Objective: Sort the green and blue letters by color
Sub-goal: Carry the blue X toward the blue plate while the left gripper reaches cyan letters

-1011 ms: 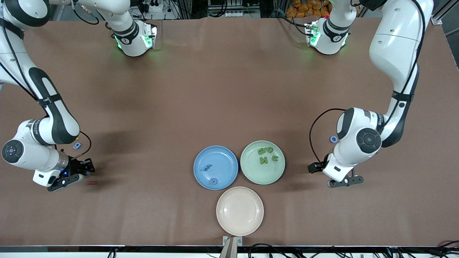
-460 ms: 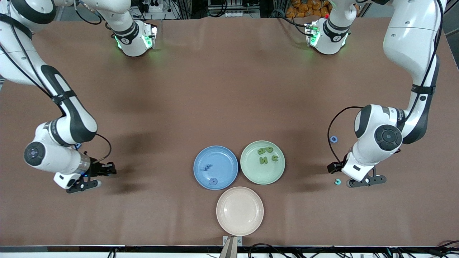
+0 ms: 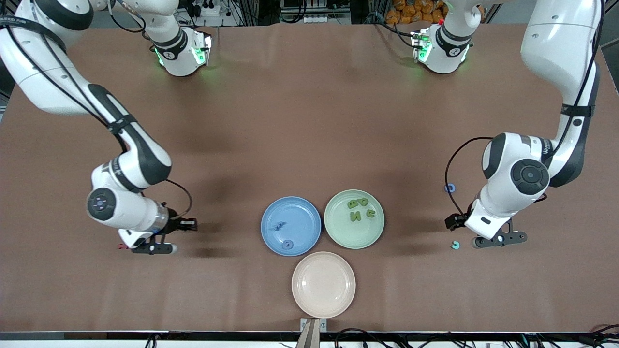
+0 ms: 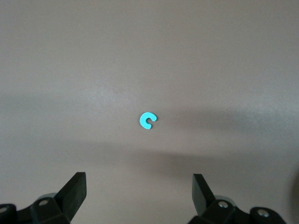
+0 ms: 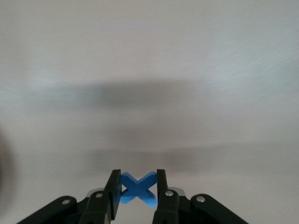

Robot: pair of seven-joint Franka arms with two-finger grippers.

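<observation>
My right gripper (image 3: 154,249) is shut on a blue X letter (image 5: 138,189), held between its fingertips (image 5: 136,186) above bare table between the right arm's end and the blue plate (image 3: 309,212). That plate holds two blue letters (image 3: 279,225). The green plate (image 3: 338,232) beside it holds four olive green letters (image 3: 358,203). My left gripper (image 3: 499,239) is open and empty (image 4: 139,196), well above the table beside a light blue C letter (image 3: 454,245), which also shows in the left wrist view (image 4: 147,121). A blue O letter (image 3: 450,188) lies farther from the front camera than the C.
An empty cream plate (image 3: 323,284) sits nearer the front camera than the other two plates. A tiny dark red letter (image 3: 121,246) lies beside my right gripper, toward the right arm's end.
My right arm has swung from its end of the table toward the plates. My left arm has shifted toward its own end, uncovering the light blue C.
</observation>
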